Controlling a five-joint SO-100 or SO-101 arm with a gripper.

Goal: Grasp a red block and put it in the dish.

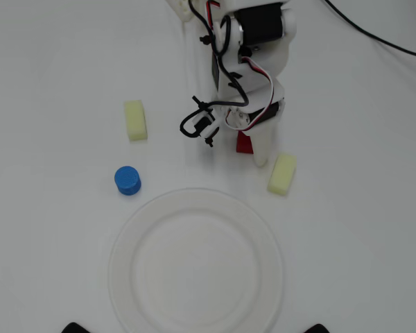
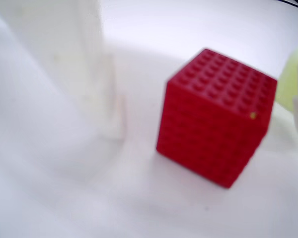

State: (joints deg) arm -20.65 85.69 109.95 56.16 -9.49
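The red block (image 1: 243, 143) is a small studded cube on the white table, mostly hidden under the arm in the overhead view. The wrist view shows it large (image 2: 216, 116), standing flat between the two white fingers. My gripper (image 1: 244, 150) is open and low around it. One finger (image 2: 69, 69) stands left of the block with a clear gap. The other finger shows only as a sliver at the right edge. The dish (image 1: 134, 223) is a large round white plate nearer the bottom of the overhead view, and it holds nothing.
A pale yellow block (image 1: 135, 119) lies left of the arm and another (image 1: 282, 173) just right of the gripper, also seen in the wrist view (image 2: 287, 84). A blue cylinder (image 1: 127, 180) stands above the dish's left rim. A black cable (image 1: 374, 35) crosses the top right.
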